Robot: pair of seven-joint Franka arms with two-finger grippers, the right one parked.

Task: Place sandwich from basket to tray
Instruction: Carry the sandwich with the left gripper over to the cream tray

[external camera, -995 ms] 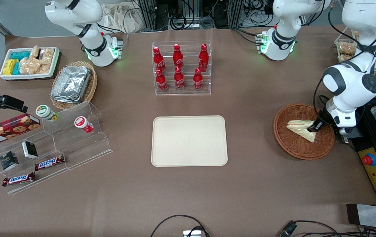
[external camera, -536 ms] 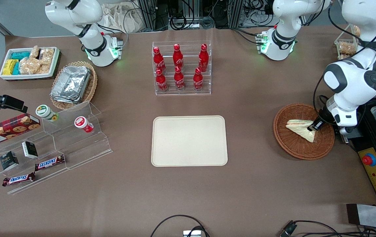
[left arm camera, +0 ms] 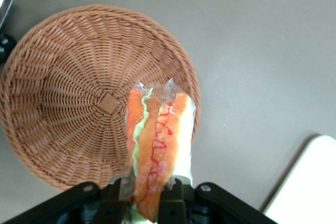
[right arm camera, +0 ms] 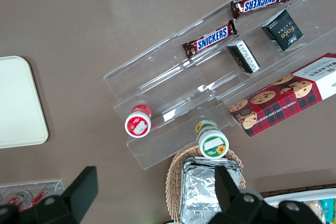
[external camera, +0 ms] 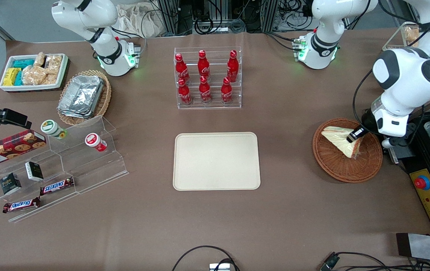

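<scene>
The left arm's gripper (external camera: pixel 352 137) is shut on the sandwich (external camera: pixel 338 140), a wrapped triangular wedge, and holds it lifted above the round reddish-brown wicker basket (external camera: pixel 335 168) at the working arm's end of the table. In the left wrist view the fingers (left arm camera: pixel 173 203) clamp the sandwich (left arm camera: pixel 157 145) at its base, its orange and green filling edge facing the camera, with the basket (left arm camera: pixel 68 103) under it. The cream-beige tray (external camera: pixel 216 160) lies flat mid-table with nothing on it; its corner shows in the left wrist view (left arm camera: pixel 310 187).
A clear rack of red cola bottles (external camera: pixel 205 79) stands farther from the camera than the tray. A control box with a red button (external camera: pixel 422 183) sits beside the basket. Acrylic shelves with snacks (external camera: pixel 49 169), a foil-container basket (external camera: pixel 83 97) and a white snack bin (external camera: pixel 34 71) lie toward the parked arm's end.
The gripper has risen with the sandwich, lifting it up off the basket floor. The arm's elbow has moved up and away from the camera.
</scene>
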